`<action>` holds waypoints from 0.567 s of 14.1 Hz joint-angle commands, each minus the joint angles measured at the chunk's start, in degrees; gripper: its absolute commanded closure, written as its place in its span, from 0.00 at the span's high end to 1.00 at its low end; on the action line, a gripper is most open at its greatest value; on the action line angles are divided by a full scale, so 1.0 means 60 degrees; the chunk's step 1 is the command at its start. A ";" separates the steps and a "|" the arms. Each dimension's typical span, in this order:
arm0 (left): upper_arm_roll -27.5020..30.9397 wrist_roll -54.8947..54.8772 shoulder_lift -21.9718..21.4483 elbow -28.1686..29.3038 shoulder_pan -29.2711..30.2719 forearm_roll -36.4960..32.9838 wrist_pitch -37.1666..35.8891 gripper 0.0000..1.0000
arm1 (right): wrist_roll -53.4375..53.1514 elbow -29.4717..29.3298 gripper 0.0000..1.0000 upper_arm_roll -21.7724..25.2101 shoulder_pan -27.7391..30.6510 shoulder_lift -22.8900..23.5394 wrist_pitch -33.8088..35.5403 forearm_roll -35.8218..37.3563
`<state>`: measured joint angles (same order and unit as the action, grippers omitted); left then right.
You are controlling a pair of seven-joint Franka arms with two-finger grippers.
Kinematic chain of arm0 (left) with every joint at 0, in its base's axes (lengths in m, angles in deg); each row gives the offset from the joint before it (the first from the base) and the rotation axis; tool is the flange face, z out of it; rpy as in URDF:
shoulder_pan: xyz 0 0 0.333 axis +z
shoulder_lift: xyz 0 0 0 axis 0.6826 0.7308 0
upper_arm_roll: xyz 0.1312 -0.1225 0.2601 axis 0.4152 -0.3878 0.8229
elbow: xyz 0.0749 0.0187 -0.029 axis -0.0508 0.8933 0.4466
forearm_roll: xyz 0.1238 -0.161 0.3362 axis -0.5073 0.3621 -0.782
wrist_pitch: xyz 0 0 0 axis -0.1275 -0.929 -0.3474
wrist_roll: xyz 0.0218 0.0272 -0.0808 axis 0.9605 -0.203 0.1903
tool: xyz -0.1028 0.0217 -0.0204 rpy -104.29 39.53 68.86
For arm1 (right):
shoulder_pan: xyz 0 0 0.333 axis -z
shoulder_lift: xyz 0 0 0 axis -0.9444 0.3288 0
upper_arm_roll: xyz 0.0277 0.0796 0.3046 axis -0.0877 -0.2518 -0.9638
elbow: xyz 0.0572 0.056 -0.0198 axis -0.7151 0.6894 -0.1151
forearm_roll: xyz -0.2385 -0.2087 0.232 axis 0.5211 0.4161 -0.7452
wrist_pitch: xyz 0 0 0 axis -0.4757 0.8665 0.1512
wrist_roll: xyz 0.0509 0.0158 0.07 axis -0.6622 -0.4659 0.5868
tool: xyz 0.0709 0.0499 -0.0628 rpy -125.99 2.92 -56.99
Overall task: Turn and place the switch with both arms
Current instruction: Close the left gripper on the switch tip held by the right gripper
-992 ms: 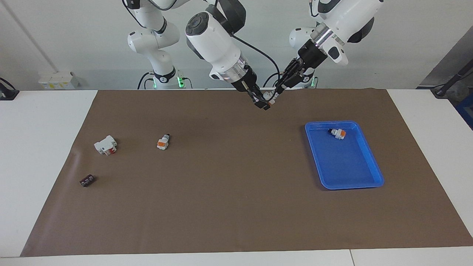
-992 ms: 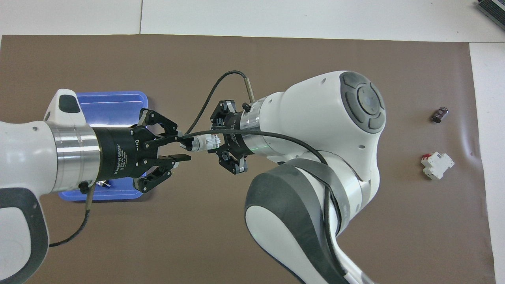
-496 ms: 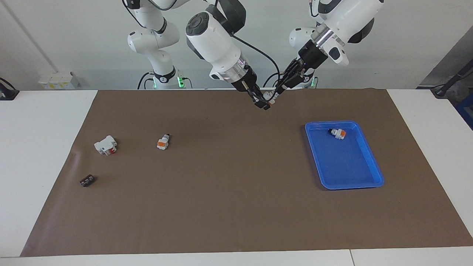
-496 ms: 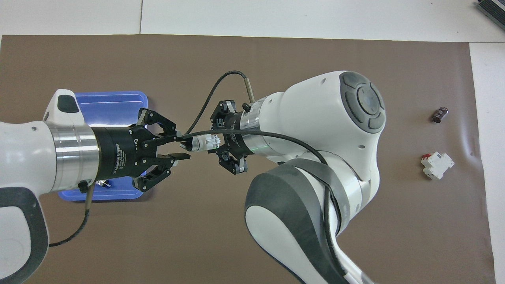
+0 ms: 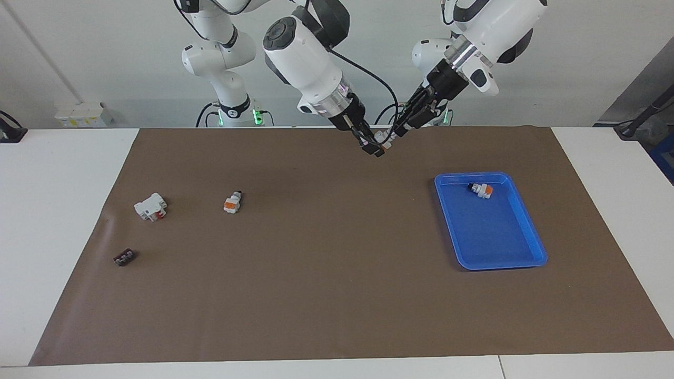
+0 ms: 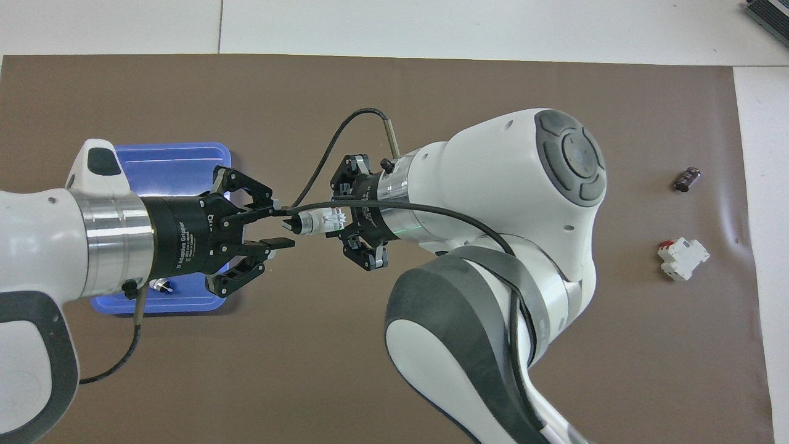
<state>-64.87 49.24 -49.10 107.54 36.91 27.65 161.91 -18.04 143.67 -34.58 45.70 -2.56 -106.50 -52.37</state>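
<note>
White plastic with a black knob, the switch [image 6: 318, 222] is held in mid-air over the brown mat [image 5: 326, 295], clamped by the closed right end effector [image 6: 345, 223]. Its long axis slants upward along the line between the two arms, knob end pointed at the left end effector [image 6: 280, 227], whose fingers are parted just beside that knob. The blue tray [image 5: 526, 226] sits toward the left arm's end of the worktop.

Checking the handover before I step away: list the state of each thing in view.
switch: held in the air by the right gripper, black knob toward the left gripper
right gripper: shut on the switch
left gripper: open, fingertips at the knob
blue tray: holds one orange-banded switch
</note>
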 commanded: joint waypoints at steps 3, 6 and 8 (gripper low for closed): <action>0.0066 0.0035 -0.0326 0.0404 -0.0149 0.0134 0.0359 0.26 | 0.0260 -0.0092 0.00 -0.0021 0.0111 -0.0027 0.0177 -0.0210; 0.0052 0.0020 -0.0326 0.0390 -0.0193 0.0134 0.0374 0.15 | 0.0260 -0.0092 0.00 -0.0021 0.0111 -0.0027 0.0191 -0.0210; 0.0052 0.0006 -0.0326 0.0390 -0.0324 0.0134 0.0389 0.00 | 0.0260 -0.0092 0.00 -0.0021 0.0111 -0.0027 0.0191 -0.0195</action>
<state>-64.98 49.23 -49.23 107.78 36.59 27.64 163.24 -18.01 143.63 -34.38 45.79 -2.59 -106.10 -52.37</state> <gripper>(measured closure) 0.850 0.674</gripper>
